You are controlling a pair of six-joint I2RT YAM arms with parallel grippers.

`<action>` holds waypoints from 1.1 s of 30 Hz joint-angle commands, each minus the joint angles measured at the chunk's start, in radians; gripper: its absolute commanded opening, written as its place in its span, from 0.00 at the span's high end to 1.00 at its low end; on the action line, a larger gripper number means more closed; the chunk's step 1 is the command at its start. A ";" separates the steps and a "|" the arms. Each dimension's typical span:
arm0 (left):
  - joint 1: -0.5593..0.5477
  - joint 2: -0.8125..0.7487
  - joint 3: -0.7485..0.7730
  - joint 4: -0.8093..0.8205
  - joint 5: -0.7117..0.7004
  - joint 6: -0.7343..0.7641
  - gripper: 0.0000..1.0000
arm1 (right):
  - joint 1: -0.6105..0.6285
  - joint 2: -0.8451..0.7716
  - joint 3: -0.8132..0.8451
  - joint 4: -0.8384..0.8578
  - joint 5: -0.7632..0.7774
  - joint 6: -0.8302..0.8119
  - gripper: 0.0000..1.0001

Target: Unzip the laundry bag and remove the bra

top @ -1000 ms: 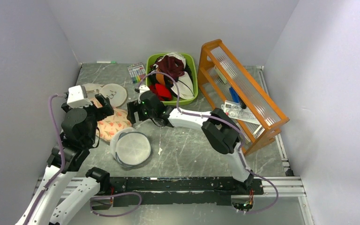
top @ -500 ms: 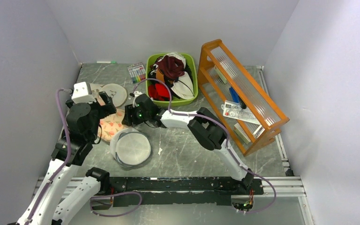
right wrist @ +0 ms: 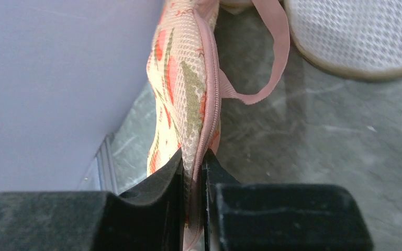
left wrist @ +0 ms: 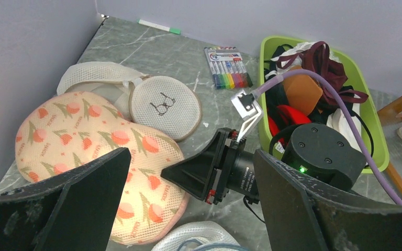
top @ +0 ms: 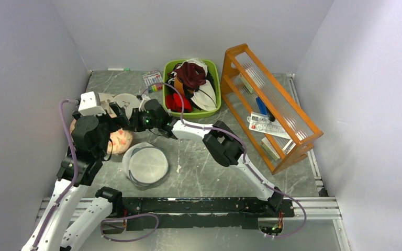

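Right tool [right wrist: 193, 158] clamped on laundry bag [right wrist: 183, 89], zip edge between jaws

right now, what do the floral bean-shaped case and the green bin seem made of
Floral bean-shaped case: padded mesh fabric, matte; open weave shows up close, with a pink zip edge. Green rectangular bin: likely plastic; smooth, even-coloured rim.

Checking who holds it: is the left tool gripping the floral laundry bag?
No, the left tool stands wide open above the laundry bag; only the right tool pinches its edge.
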 commanded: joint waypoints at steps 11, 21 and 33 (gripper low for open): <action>0.032 0.005 -0.004 0.057 0.064 0.000 0.01 | -0.125 -0.431 -0.350 0.152 -0.102 -0.016 0.97; 0.036 0.052 -0.001 0.072 0.184 0.012 0.01 | -0.276 -0.869 -0.817 -0.098 -0.091 -0.170 0.97; 0.037 0.259 0.025 0.084 0.502 0.029 0.01 | -0.315 -1.250 -1.141 -0.504 0.267 -0.277 0.96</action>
